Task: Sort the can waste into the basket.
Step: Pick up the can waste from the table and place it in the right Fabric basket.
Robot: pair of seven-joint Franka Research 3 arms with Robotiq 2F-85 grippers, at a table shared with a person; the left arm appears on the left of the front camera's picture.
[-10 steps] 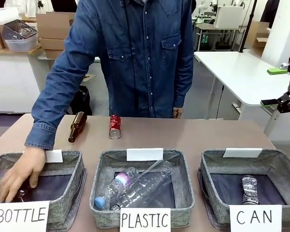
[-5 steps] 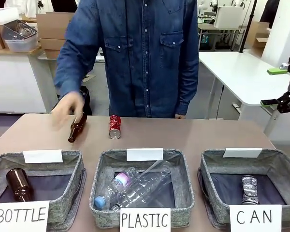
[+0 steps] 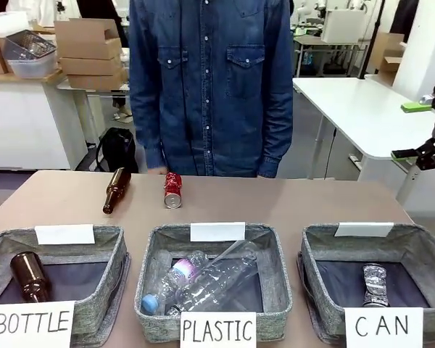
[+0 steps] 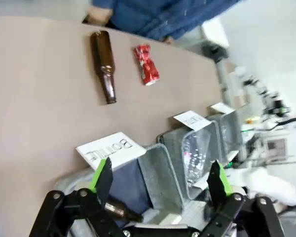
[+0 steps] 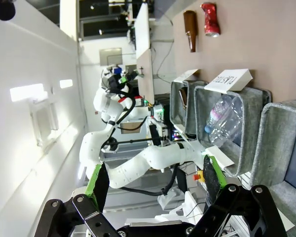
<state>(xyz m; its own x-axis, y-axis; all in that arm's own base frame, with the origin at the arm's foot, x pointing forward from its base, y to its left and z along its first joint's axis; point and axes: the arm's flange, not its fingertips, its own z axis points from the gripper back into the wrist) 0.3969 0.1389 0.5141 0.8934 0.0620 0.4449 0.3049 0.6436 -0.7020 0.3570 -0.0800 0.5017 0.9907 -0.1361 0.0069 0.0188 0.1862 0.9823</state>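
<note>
Two cans, one sorted.

Front view: silvery-grey dented metal can (image 3: 374, 284) lies inside grey fabric basket signed CAN (image 3: 413, 235). Red dented metal can (image 3: 172, 190) lies on brown bench (image 3: 312, 199) beside brown glass bottle (image 3: 116, 190). Person (image 3: 210, 87) has drawn back from BOTTLE basket (image 3: 116, 272), so a reach looks unobstructed.

Left wrist view: left pincer (image 4: 160, 182) spread, empty; red can far ahead.

Right wrist view: right pincer (image 5: 153, 182) spread, empty; red can far ahead.
</note>
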